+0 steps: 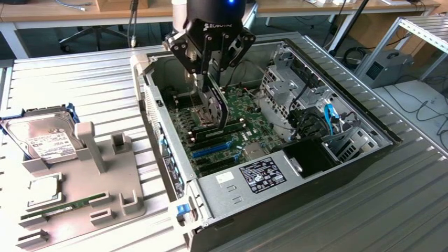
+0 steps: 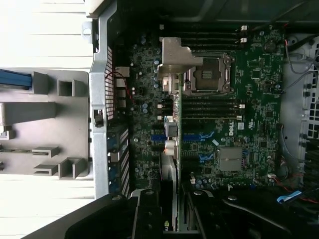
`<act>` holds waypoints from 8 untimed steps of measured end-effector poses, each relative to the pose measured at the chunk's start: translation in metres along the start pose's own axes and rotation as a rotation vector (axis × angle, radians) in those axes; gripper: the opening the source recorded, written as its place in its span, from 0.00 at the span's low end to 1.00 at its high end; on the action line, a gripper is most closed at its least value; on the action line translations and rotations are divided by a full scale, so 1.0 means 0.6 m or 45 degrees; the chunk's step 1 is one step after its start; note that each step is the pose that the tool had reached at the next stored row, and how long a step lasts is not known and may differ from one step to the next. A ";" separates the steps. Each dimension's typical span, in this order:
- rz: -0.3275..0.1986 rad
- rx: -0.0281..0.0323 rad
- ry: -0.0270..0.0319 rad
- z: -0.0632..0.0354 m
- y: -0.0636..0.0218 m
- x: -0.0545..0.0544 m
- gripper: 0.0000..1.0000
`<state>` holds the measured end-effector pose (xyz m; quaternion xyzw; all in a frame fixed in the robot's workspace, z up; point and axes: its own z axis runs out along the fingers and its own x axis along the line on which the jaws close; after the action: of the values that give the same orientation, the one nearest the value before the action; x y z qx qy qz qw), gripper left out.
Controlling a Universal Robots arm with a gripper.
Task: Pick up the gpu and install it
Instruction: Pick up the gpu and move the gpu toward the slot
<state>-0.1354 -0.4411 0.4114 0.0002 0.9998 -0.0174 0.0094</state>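
The gpu point(image 1: 214, 107), a slim black card with a silvery metal edge, hangs upright inside the open computer case point(image 1: 364, 152), just above the green motherboard point(image 1: 248, 118). My gripper point(image 1: 210, 73) is shut on the card's upper edge. The card's lower end is close to the blue expansion slots point(image 1: 210, 149). In the wrist view the gpu point(image 2: 169, 149) shows edge-on between my gripper point(image 2: 172, 219) fingers, with its metal bracket point(image 2: 174, 55) at the far end, beside the CPU socket.
A grey parts holder point(image 1: 105, 178) lies at the exterior view's left with a hard drive point(image 1: 43, 137), a CPU point(image 1: 43, 190) and a green RAM stick point(image 1: 63, 206). Inside the case are the power supply point(image 1: 259, 176), a drive cage point(image 1: 287, 89) and cables point(image 1: 329, 115).
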 end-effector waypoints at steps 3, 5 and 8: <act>0.000 0.0004 0.0001 0.003 0.000 0.000 0.26; 0.000 0.0006 0.0000 0.004 0.000 0.000 0.26; 0.000 0.0014 0.0000 0.007 0.000 -0.001 0.26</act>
<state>-0.1345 -0.4411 0.4072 0.0001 0.9998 -0.0179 0.0094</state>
